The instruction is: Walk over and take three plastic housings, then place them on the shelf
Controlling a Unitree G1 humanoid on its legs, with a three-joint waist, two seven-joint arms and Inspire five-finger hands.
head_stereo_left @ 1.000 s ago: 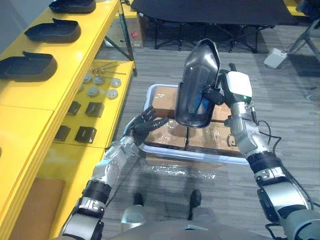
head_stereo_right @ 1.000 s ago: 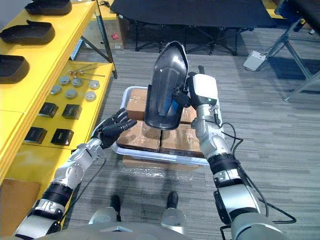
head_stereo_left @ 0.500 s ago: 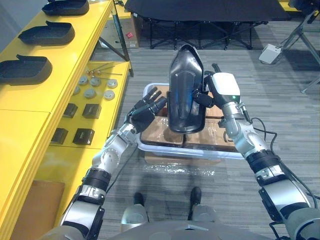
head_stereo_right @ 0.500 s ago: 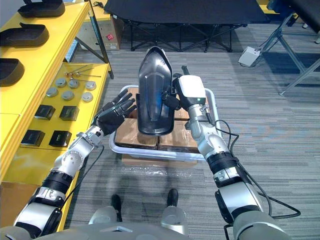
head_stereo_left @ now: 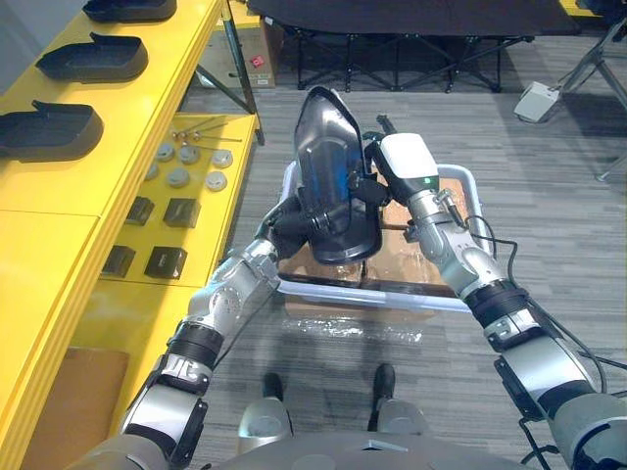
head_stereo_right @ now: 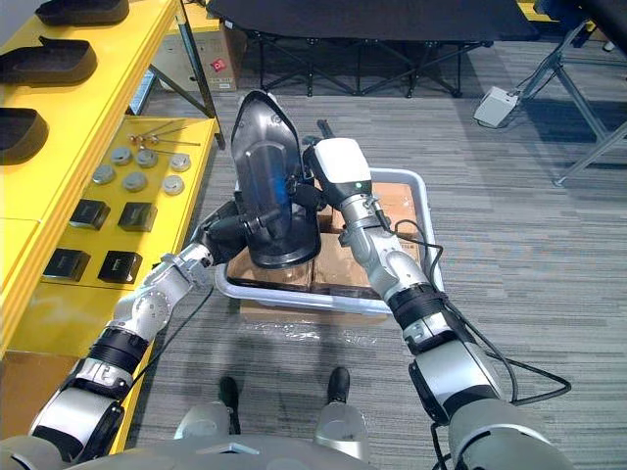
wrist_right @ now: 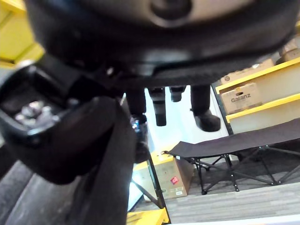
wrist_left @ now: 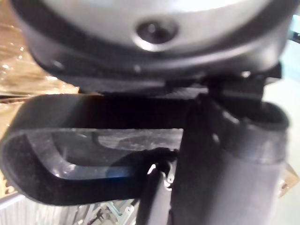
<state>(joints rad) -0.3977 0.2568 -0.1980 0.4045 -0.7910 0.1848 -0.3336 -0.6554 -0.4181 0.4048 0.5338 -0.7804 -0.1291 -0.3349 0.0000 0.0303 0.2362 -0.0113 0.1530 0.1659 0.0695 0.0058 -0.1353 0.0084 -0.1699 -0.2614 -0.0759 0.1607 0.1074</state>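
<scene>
Black plastic housing (head_stereo_left: pixel 331 186) upright at mid-frame, narrow end topmost, hollow side toward the camera. Clamped at its right rim by right hand (head_stereo_left: pixel 370 186), fingers curled over the edge. Left hand (head_stereo_left: pixel 291 227) against the lower left of the housing, partly hidden behind it; gripping or merely touching, cannot tell. Directly below, on the grey floor (head_stereo_left: pixel 549 196), white tray (head_stereo_left: pixel 464 178) packed with brown boxes (head_stereo_right: pixel 397 196). Along the left of the frame, yellow shelf (head_stereo_left: pixel 59 225). On its top level, upper left, other housings (head_stereo_left: pixel 49 132) lying in a row, well apart from the held one. On the lower level, round metal discs (head_stereo_left: pixel 181 176) and small black blocks (head_stereo_left: pixel 167 262).
</scene>
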